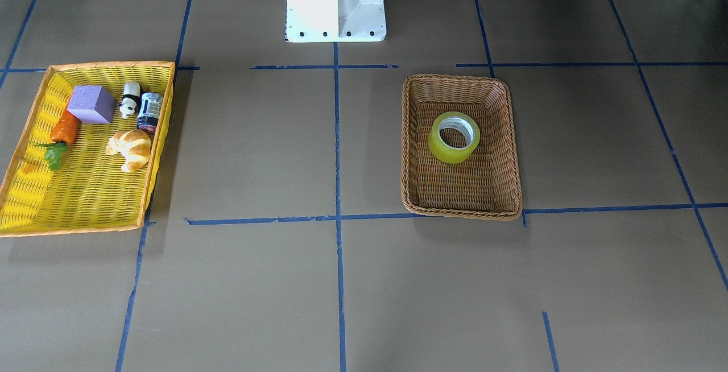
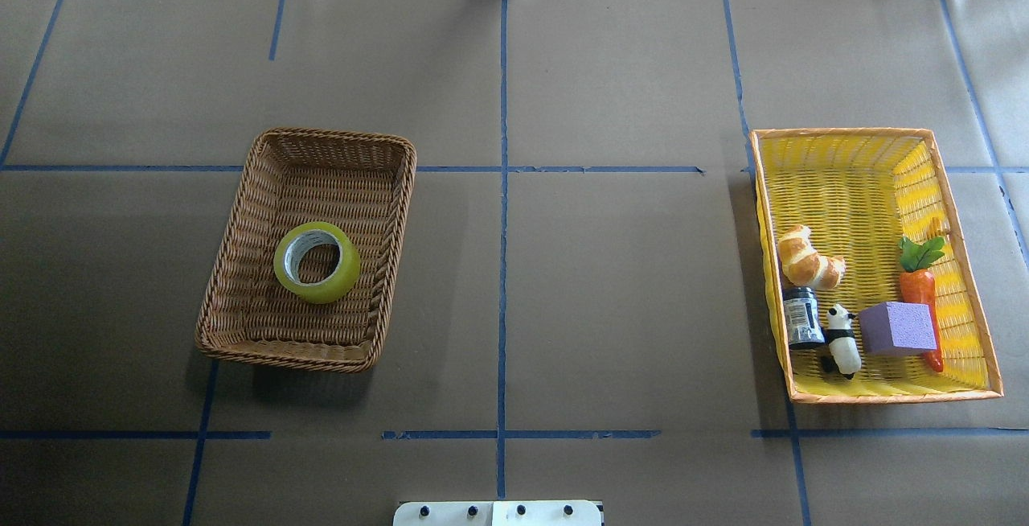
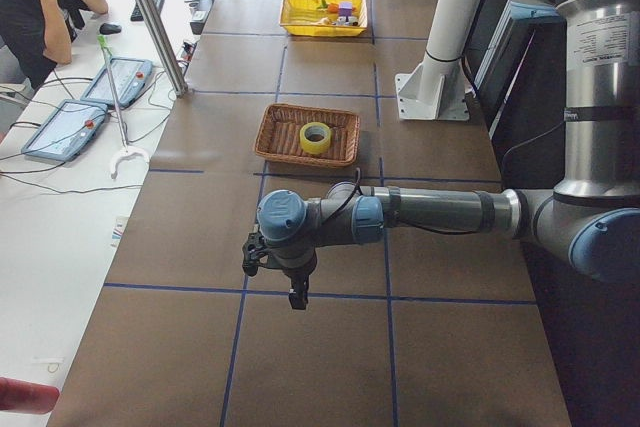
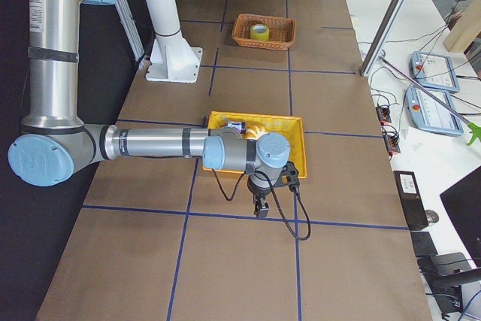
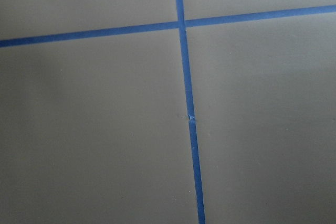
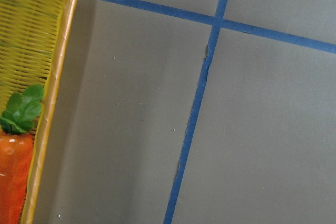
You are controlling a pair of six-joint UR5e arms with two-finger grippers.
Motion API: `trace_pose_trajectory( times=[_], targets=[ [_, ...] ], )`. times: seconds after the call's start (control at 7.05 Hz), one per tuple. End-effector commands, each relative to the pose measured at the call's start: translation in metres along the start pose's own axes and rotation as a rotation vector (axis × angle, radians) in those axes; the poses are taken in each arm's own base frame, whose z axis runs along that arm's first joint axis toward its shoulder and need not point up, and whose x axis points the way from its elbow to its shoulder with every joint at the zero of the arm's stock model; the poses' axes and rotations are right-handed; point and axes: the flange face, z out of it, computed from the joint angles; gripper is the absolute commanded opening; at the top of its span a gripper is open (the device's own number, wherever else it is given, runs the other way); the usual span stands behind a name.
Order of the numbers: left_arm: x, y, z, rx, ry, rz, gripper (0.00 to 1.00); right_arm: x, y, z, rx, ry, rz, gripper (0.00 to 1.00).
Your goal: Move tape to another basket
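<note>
Tape: the tape is lying flat inside the wicker basket, its open core looking up. In the overhead view it is sitting a little toward the robot's end of the basket floor, near the wall facing the middle of the table.

Wicker basket: it is standing on the table on the robot's left side, holding only the tape.

Yellow basket: the yellow basket is standing well apart, on the robot's right side. A croissant, a carrot, a purple block, a panda figure and a dark can are lying together in the end nearer the robot.

Left gripper: the left gripper is hanging over bare table, far from both baskets and pointing down. Only the side view is showing it, so one cannot tell how its jaws are standing. Its wrist camera is seeing only the brown cover and crossing blue lines.

Right gripper: the right gripper is hanging just outside the yellow basket, also pointing down. One cannot tell whether its jaws are apart or together. Its wrist camera is catching the basket's orange rim and the carrot's leafy top.

Operator: a person is sitting at the side desk.
</note>
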Motion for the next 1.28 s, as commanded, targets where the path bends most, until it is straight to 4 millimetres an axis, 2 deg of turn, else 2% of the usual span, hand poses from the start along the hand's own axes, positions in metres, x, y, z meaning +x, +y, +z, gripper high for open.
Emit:
trace_pose_trajectory(
  times=[0.0, 0.43, 0.57, 1.14],
  targets=[
    [0.0028, 0.0014, -0.0003, 0.006, 0.003, 0.004, 1.0, -0.0008, -0.0004, -0.0002, 0.001, 0.0, -0.001, 1.0],
    [0.0054, -0.0003, 0.004, -0.004, -0.001, -0.017, 1.0, -0.0018, -0.0007, -0.0013, 0.003, 0.0, -0.005, 1.0],
    [0.0059, -0.0007, -0.0003, 0.004, -0.032, -0.031, 1.0, -0.0023, -0.0009, -0.0018, 0.004, 0.0, -0.006, 1.0],
    [-0.0024, -0.0045, 0.0024, -0.004, -0.089, -0.066, 1.0, -0.0039, -0.0045, -0.0043, 0.035, 0.009, -0.035, 1.0]
  ],
)
